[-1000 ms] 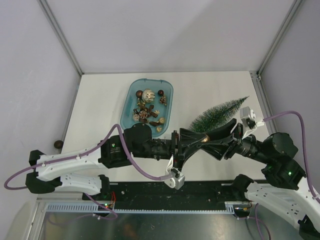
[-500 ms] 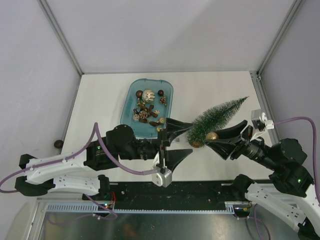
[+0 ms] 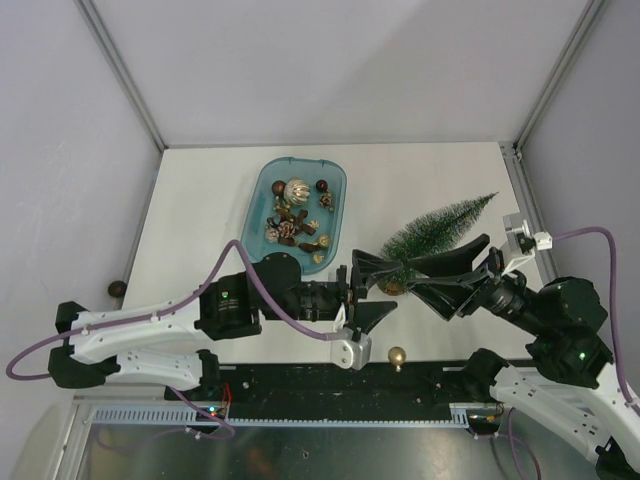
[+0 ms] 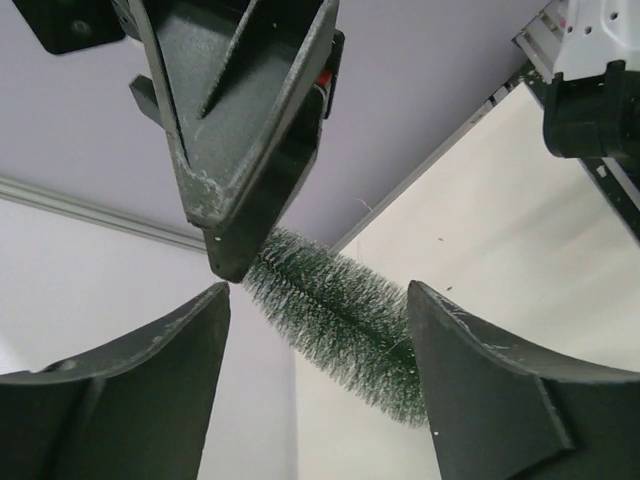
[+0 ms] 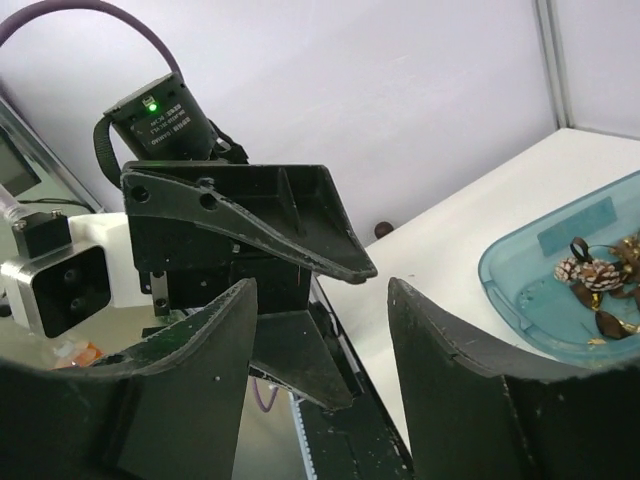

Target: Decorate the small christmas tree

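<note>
The small christmas tree (image 3: 445,228) stands tilted on the white table, tip toward the back right, base toward the arms. My left gripper (image 3: 400,286) is open and empty, with its fingers either side of the tree's wide end. In the left wrist view the tree (image 4: 335,325) runs slantwise between my open left gripper (image 4: 315,345), not pinched. My right gripper (image 3: 414,276) is open and empty, tip to tip with the left one; it also shows in the right wrist view (image 5: 320,380). A gold ball ornament (image 3: 397,355) lies on the black strip at the near edge.
A teal tray (image 3: 262,195) at the back middle holds several gold and brown ornaments and pinecones; its rim shows in the right wrist view (image 5: 510,290). A dark ball (image 3: 118,289) lies off the table's left side. Grey walls close in the back and sides.
The gold ball that was at the right gripper's tip by the tree base has dropped to the near edge strip. The left gripper moved right to the tree base; both stay open.
</note>
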Controlling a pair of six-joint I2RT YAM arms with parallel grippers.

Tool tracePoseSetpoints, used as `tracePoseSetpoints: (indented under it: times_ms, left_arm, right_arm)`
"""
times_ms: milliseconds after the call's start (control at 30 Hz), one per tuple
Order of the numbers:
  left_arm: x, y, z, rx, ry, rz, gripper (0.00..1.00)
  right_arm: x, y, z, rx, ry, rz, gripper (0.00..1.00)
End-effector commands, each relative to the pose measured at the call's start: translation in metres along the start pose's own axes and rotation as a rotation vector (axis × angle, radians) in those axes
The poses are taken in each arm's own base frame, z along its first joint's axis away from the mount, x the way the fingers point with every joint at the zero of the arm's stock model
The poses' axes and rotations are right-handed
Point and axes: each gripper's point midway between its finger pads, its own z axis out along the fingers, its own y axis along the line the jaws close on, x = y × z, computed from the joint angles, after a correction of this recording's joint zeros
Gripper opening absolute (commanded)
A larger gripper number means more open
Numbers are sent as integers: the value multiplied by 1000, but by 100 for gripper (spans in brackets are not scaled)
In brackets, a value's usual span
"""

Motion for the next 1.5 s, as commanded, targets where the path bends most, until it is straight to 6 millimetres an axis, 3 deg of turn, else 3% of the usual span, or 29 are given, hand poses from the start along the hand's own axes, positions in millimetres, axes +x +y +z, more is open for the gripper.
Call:
tracePoseSetpoints:
  times_ms: [0, 100, 267, 400, 500, 633, 767, 867, 1133, 1267, 1467]
  left_arm:
    - [-10, 16, -2, -64, -36, 68, 71]
    - [7, 3, -4, -59, 20, 37, 58]
    - [49, -31, -16, -18, 143, -121, 50]
    - [74, -82, -26, 164, 215, -197, 59]
    - [88, -97, -26, 203, 258, -230, 68]
    - [121, -76, -24, 105, 370, -461, 88]
    - [177, -45, -42, -27, 522, -692, 90]
    - [200, -29, -56, -92, 578, -762, 89]
    - [228, 13, -89, -298, 635, -933, 94]
    - [257, 32, -111, -409, 681, -1076, 93]
    - [290, 51, -133, -513, 737, -1146, 90]
  right_arm:
    - [-13, 13, 7, -70, -70, 56, 59]
    - [-14, 8, 3, -41, -81, 37, 58]
    - [-17, -2, -10, 36, -104, -13, 57]
    - [-14, -15, -15, 108, -92, -39, 56]
    - [-1, -37, -15, 203, -48, -47, 53]
    - [30, -94, -17, 441, 41, -62, 45]
    - [58, -170, -31, 762, 107, -177, 44]
    - [61, -203, -45, 907, 78, -255, 45]
    - [58, -210, -56, 911, 7, -249, 49]
    - [55, -199, -62, 872, -14, -236, 50]
    - [60, -175, -64, 764, -9, -190, 52]
